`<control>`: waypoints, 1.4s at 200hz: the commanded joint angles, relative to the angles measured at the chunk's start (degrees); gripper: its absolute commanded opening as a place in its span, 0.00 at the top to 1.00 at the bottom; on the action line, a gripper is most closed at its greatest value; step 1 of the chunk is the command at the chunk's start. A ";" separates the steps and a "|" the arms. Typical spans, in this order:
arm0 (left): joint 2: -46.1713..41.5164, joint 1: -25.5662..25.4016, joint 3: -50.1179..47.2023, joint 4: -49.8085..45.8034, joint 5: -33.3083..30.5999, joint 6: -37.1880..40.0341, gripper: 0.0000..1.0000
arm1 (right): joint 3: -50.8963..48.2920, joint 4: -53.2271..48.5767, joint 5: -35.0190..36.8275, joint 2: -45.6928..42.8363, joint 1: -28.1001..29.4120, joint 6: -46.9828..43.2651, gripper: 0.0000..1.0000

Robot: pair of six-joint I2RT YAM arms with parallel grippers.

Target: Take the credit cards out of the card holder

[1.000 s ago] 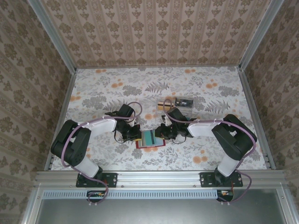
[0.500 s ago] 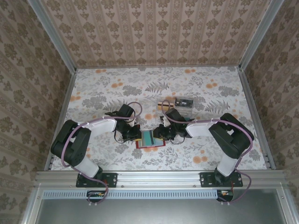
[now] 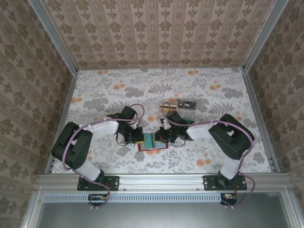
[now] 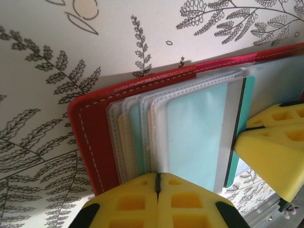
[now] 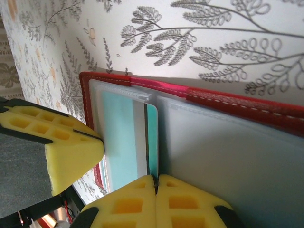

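Card holder point(image 4: 95, 128) open on tabletop point(image 3: 190, 85); your left claw point(image 4: 157, 179) pinches its sleeves as anchor, so your right claw point(image 5: 156, 181), clamped on the teal card point(image 5: 124, 133), can pull.

Red card holder point(image 3: 153, 148) open flat; teal card point(image 5: 122, 137) partly out of sleeve.

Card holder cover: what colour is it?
Red with pale stitching; the card holder shows best in the left wrist view.

surface: floral-patterned table point(image 3: 104, 90) | on it: open red card holder point(image 3: 154, 148); black card point(image 3: 186, 104); tan card point(image 3: 163, 107)
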 commanded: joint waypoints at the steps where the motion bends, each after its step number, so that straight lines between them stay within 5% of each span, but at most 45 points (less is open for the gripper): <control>1: 2.40 -0.46 -1.01 -3.72 -4.34 1.11 1.00 | -0.23 -0.35 0.20 -0.11 0.01 0.37 1.00; 142: 2.30 -0.45 -0.86 -4.05 -4.69 1.51 1.00 | -4.59 -12.42 1.36 -14.63 -6.31 -7.87 1.00; 236: -3.34 2.53 4.00 -4.32 -2.27 0.60 1.00 | 11.01 -39.20 5.17 -21.93 -6.68 -24.96 1.00; 280: -9.93 6.53 8.57 -4.60 -0.11 -0.33 0.61 | 22.78 -52.96 15.05 -21.93 -6.77 -40.50 1.00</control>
